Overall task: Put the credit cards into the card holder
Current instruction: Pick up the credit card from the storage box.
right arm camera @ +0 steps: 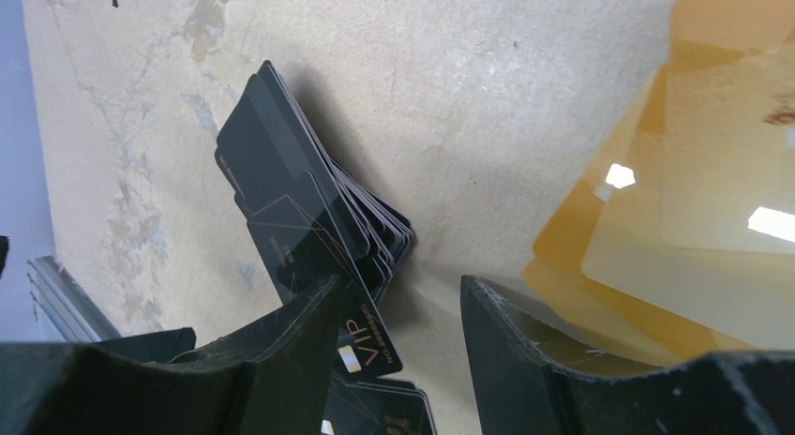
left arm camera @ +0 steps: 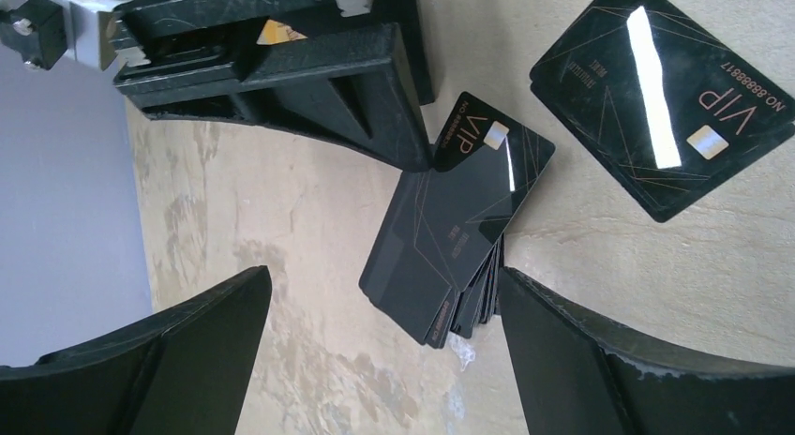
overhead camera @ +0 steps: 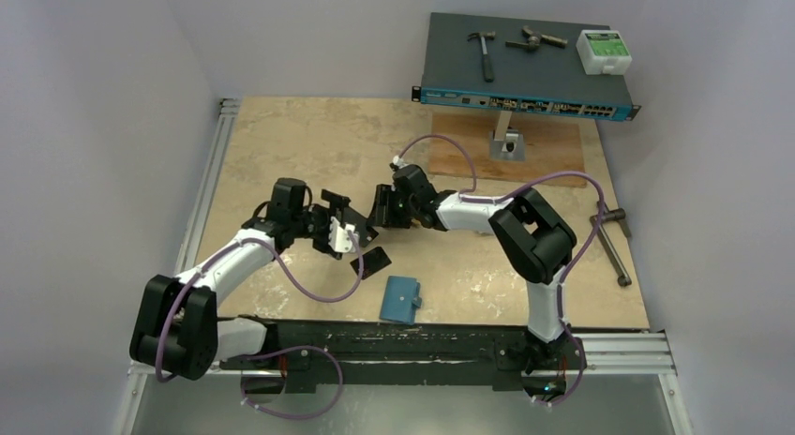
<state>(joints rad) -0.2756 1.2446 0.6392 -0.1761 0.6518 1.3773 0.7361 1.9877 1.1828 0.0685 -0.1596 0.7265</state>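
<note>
Two open jaws, one fanned stack

On the worktop, the left gripper jaws gape wide and the right gripper jaws stand half-open, both empty. The card holder lies shut near the front edge. Slide just the top card off the black credit cards.

Lone black card: "VIP" in large gold letters, with "NO.8888817" along the edge beside it; the fine print at mid-card is too small to read.
Top black card of the fanned stack: "VIP"; the adjoining small line is illegible.
Black card at the stack's near end: "VIP".
</note>
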